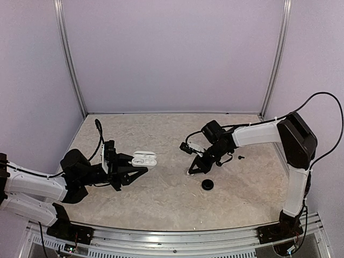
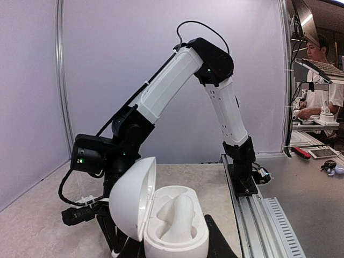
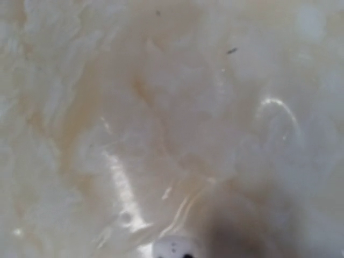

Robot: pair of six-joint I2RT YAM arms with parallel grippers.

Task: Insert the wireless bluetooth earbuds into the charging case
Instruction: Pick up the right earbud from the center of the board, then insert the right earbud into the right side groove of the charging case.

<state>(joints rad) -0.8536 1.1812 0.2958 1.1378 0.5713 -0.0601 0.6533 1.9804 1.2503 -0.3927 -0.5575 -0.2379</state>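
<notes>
One glossy white pebble-shaped charging case (image 1: 144, 158) is counted, lid swung open, left of table centre. It is clamped in the left gripper (image 1: 137, 165), whose jaws are closed against it. The right gripper (image 1: 192, 171) is pointed down at the marbled beige table (image 1: 161, 134) with its jaws fully closed. One tiny white earbud (image 3: 172, 249) with dark dots is seen at its tip (held or merely touched: cannot be told). One black round disc (image 1: 207, 185) is seen nearby.
</notes>
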